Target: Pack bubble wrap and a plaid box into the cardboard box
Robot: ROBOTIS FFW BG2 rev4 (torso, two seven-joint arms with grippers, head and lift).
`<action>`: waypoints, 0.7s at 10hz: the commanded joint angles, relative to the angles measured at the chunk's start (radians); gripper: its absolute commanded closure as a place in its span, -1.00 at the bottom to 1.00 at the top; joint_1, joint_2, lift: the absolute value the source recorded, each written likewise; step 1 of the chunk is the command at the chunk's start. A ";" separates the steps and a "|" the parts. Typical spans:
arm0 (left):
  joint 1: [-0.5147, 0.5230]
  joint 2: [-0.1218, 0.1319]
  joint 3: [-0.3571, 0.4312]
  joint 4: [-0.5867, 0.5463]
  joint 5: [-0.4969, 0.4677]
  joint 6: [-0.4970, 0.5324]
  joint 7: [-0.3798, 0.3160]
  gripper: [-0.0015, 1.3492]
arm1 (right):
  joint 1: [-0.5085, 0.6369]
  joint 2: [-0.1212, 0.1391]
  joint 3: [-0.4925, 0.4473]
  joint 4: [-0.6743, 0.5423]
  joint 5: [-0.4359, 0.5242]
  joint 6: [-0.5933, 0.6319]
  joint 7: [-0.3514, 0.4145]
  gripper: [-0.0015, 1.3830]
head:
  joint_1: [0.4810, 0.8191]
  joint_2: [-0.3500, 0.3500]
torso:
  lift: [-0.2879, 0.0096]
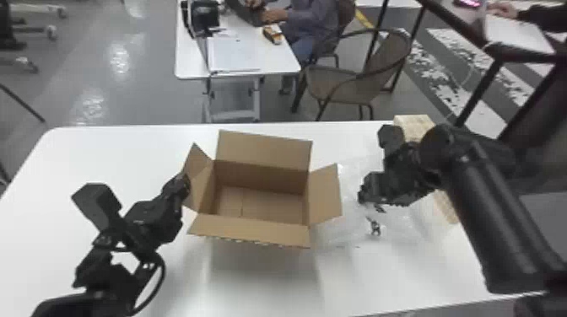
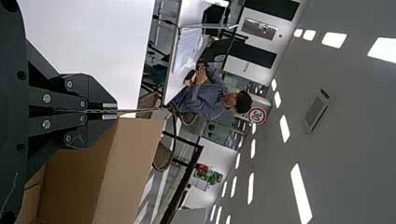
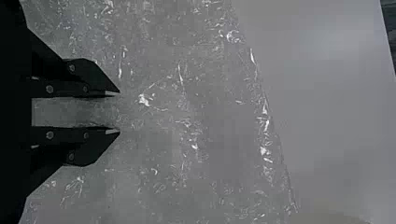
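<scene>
Bubble wrap (image 1: pixel 415 225), one sheet, is spread beneath, and one plaid box (image 1: pixel 413 124) set beside, the downturned right gripper (image 1: pixel 371 205), fingers parted, while one cardboard box (image 1: pixel 265 168) is pinched by a flap in the left gripper (image 1: pixel 187 192).

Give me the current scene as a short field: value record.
cardboard_box: on table, flaps up and spread, bare floor visible inside
left_gripper: shut on the box's left flap
right_gripper: open over the bubble wrap; contact unclear
bubble_wrap: spread on table, right of cardboard box
plaid_box: far right on table, partly hidden by right arm
packed: neither item
</scene>
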 commanded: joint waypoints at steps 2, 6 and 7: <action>0.003 -0.004 0.001 0.000 0.001 0.001 0.000 0.76 | 0.042 -0.003 -0.079 -0.147 -0.016 0.071 0.000 0.50 | 0.27 -0.28 | 0.30; 0.002 -0.004 -0.002 0.000 0.001 0.002 0.000 0.76 | 0.056 -0.040 -0.082 -0.200 -0.054 0.128 0.000 0.59 | 0.27 -0.30 | 0.30; 0.000 -0.004 -0.002 0.000 0.001 0.004 0.000 0.76 | 0.057 -0.047 -0.081 -0.192 -0.057 0.139 0.000 0.59 | 0.27 -0.31 | 0.30</action>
